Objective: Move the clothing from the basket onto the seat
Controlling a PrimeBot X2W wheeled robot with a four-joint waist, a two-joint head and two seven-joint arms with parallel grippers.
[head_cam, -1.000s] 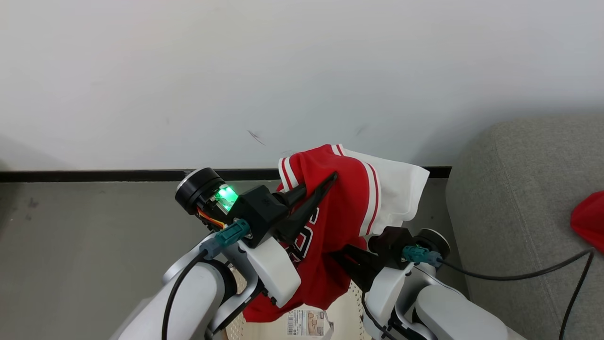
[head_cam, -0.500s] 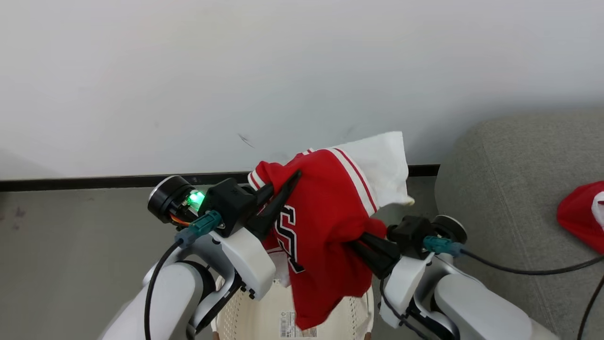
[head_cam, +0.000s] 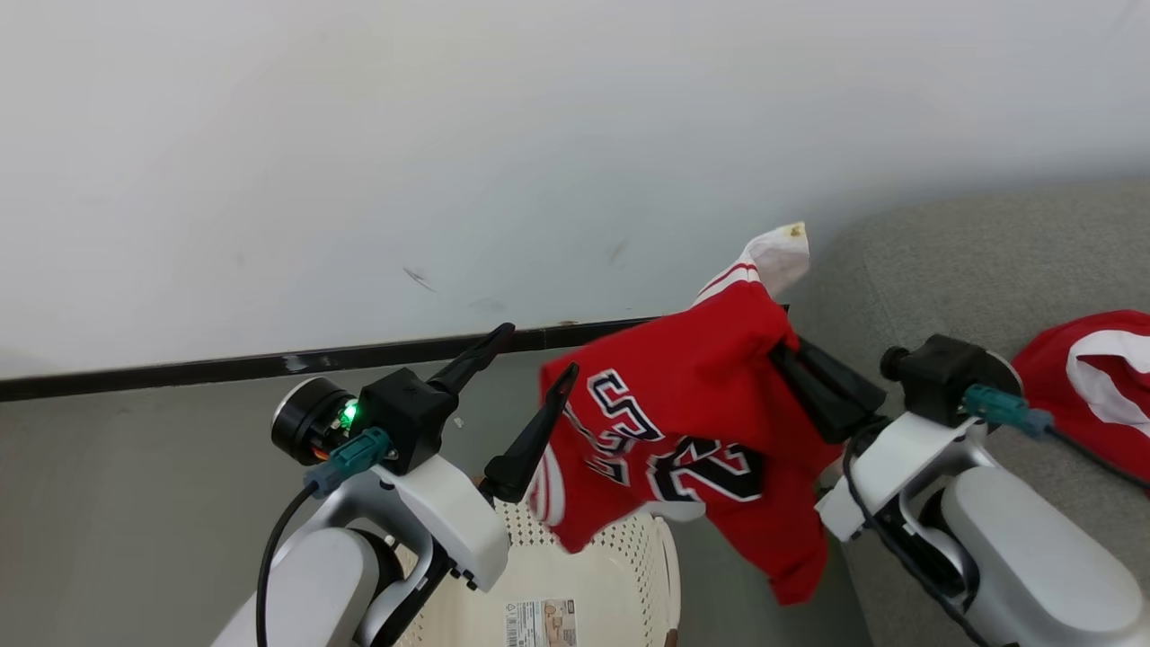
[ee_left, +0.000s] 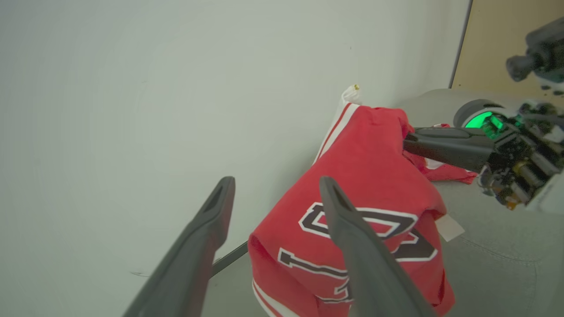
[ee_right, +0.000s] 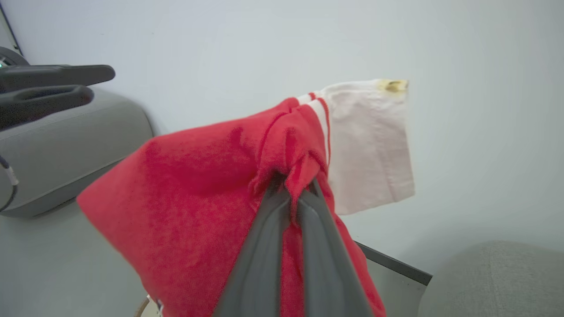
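Note:
A red jersey (head_cam: 692,422) with dark navy white-edged numbers hangs in the air from my right gripper (head_cam: 780,346), which is shut on its upper fold. In the right wrist view the shut fingers (ee_right: 293,189) pinch the red cloth (ee_right: 198,185), and a white panel sticks up beyond them. My left gripper (head_cam: 539,352) stands open just left of the jersey with nothing between its fingers (ee_left: 276,185). The cream-white basket (head_cam: 584,575) lies below, under the jersey's left part. A second red garment (head_cam: 1096,377) lies on the grey sofa (head_cam: 970,270) at the right.
A white wall with a dark skirting strip (head_cam: 225,367) runs behind the grey floor (head_cam: 135,467). A black cable (head_cam: 1092,454) trails from my right wrist over the sofa. A label (head_cam: 539,622) lies on the basket's bottom.
My left gripper has let go of the jersey and opened. The right gripper has carried the jersey to the right, toward the sofa. The head camera has also turned.

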